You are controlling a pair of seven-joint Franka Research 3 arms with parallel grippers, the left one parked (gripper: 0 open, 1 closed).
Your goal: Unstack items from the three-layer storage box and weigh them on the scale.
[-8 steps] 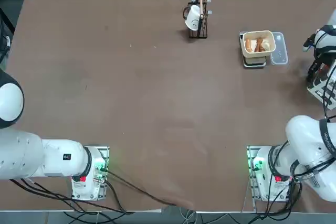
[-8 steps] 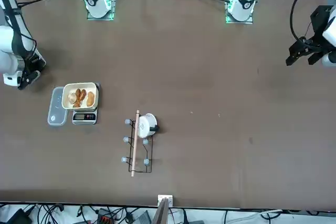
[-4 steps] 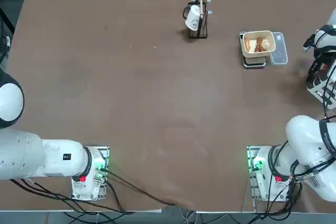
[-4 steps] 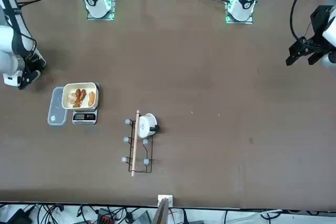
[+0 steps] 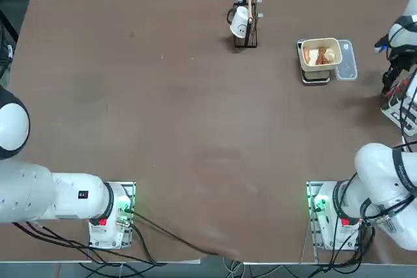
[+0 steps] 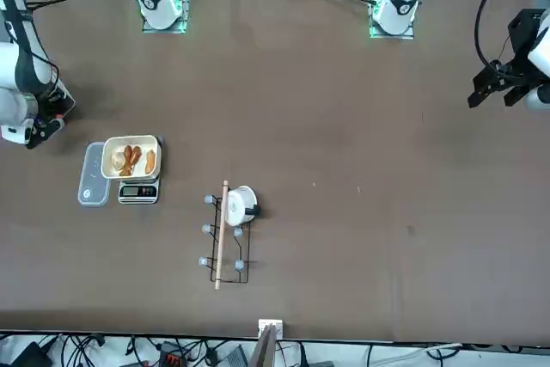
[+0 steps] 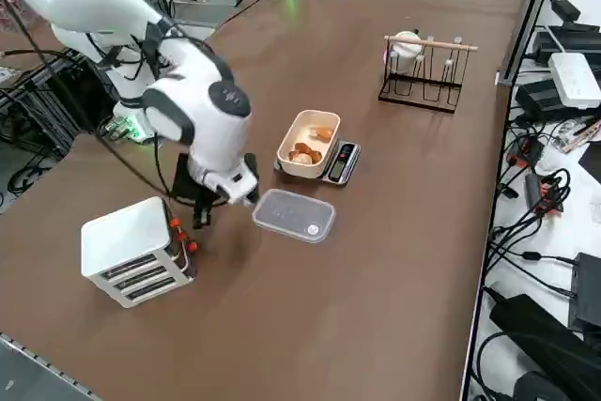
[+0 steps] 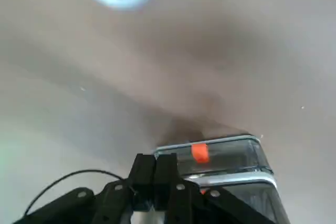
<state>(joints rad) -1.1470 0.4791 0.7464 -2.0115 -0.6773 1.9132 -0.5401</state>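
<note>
White slatted storage box (image 7: 136, 251) sits at my right gripper's (image 7: 200, 214) seven o'clock in the side view, its orange tab (image 8: 199, 152) just past my pressed-together jaws. I risk nudging the box; the scale's bowl (image 7: 310, 143) holds items (image 7: 305, 151).

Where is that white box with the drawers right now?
In the right side view, the three-layer storage box stands at the table's near left, beside the shut right gripper.

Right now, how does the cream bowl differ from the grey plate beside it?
The cream bowl sits on the scale and holds brown and tan lumps; the translucent grey plate lies flat on the table and holds nothing. The bowl is deep, the plate shallow. Both are rounded rectangles.
</note>
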